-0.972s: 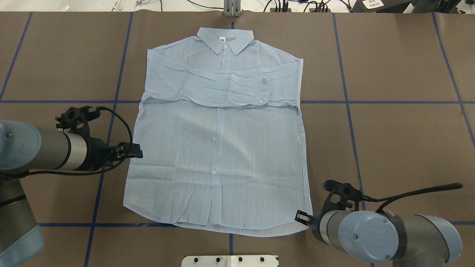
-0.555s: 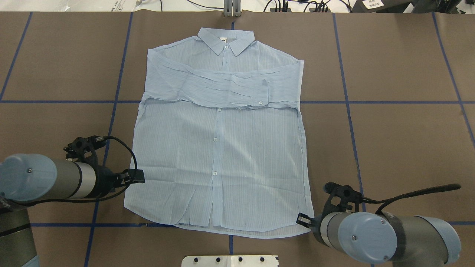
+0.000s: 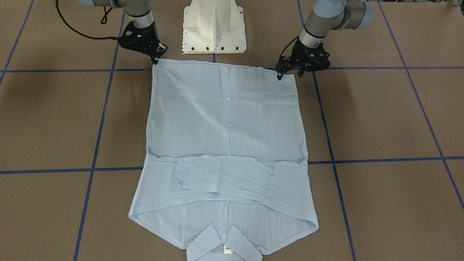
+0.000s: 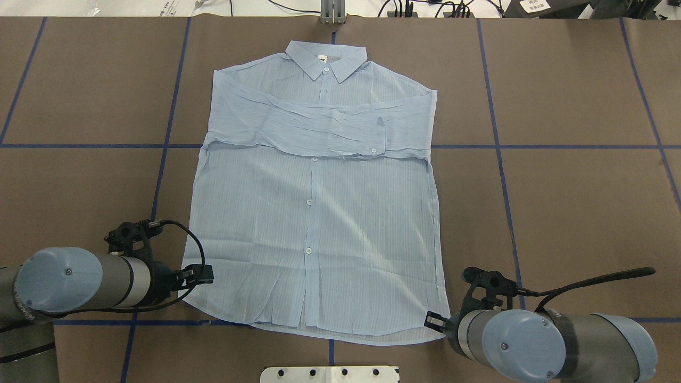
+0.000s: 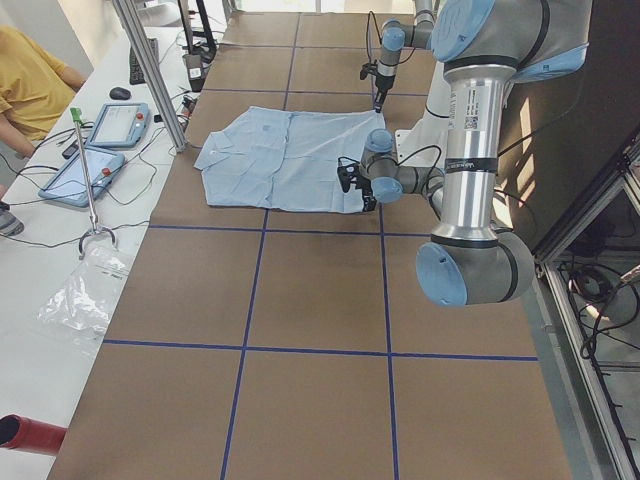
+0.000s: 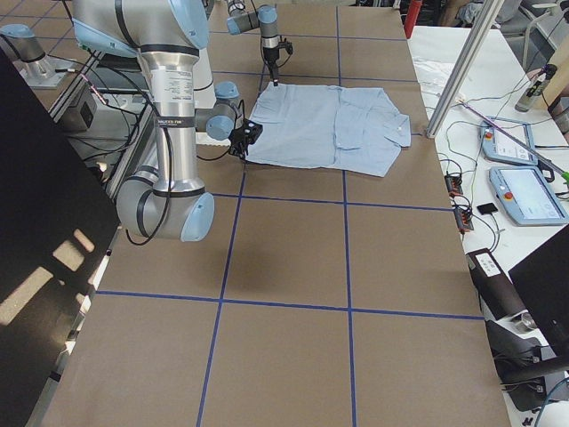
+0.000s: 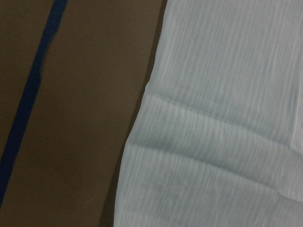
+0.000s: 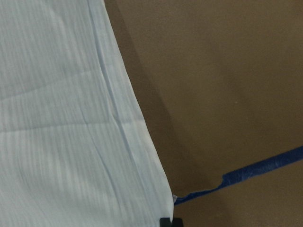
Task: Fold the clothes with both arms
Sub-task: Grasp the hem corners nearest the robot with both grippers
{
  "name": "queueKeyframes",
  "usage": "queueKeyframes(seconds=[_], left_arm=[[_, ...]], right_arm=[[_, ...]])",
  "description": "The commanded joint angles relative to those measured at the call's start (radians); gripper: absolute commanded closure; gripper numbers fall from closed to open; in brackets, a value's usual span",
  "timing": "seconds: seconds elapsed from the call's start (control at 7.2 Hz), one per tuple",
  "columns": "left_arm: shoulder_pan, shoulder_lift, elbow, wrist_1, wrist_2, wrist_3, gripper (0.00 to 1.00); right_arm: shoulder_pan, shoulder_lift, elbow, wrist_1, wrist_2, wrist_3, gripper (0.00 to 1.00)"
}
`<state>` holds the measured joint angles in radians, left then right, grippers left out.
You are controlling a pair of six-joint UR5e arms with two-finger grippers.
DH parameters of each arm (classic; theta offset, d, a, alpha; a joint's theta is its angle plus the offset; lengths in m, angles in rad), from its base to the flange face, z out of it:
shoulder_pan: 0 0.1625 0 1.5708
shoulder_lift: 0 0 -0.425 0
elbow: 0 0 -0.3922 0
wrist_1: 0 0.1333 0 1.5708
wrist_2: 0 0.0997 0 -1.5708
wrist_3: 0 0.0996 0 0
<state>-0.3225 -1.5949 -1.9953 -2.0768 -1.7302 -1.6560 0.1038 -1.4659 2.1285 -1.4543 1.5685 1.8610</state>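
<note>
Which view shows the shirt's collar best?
Overhead exterior: the collar lies whole and unobstructed. Front-facing crops it at the bottom edge; side views show it tiny; wrist cameras show only the shirt near its hem.

One shirt [image 4: 319, 223]; two arms [image 4: 101, 282] [image 4: 532, 346]; two hands [image 4: 205, 275] [image 4: 432, 321]; one white base [image 3: 214, 25].

Overhead: behind the robot, facing forward and down; whole shirt [image 4: 319, 213] on the surface [image 4: 585, 80], collar toward the far edge.
Front-facing: opposite side, steep; collar nearest, base [image 3: 214, 25] at top.
Left and right ends: distant, looking along the surface; both include the shirt.
Wrist cameras: very close, each on one shirt side edge, bare surface and blue tape line [image 8: 255, 168].
</note>
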Motion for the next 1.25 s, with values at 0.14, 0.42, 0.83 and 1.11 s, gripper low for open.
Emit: queueKeyframes(seconds=[0.14, 0.42, 0.83, 1.11], left_arm=[[0.006, 0.001, 0.01, -0.002, 0.011, -0.005, 0.32], [0.014, 0.003, 0.01, 0.001, 0.011, -0.007, 0.63], [0.025, 0.016, 0.009, -0.002, 0.008, -0.028, 0.43], [0.025, 0.019, 0.009, -0.002, 0.008, -0.028, 0.39]], right_arm=[[-0.001, 0.004, 0.001, 0.0, -0.002, 0.001, 1.0], [-0.001, 0.012, 0.001, 0.002, 0.001, 0.001, 1.0], [-0.001, 0.018, 0.001, 0.006, 0.001, 0.006, 1.0], [-0.001, 0.016, -0.001, 0.011, -0.001, 0.007, 1.0]])
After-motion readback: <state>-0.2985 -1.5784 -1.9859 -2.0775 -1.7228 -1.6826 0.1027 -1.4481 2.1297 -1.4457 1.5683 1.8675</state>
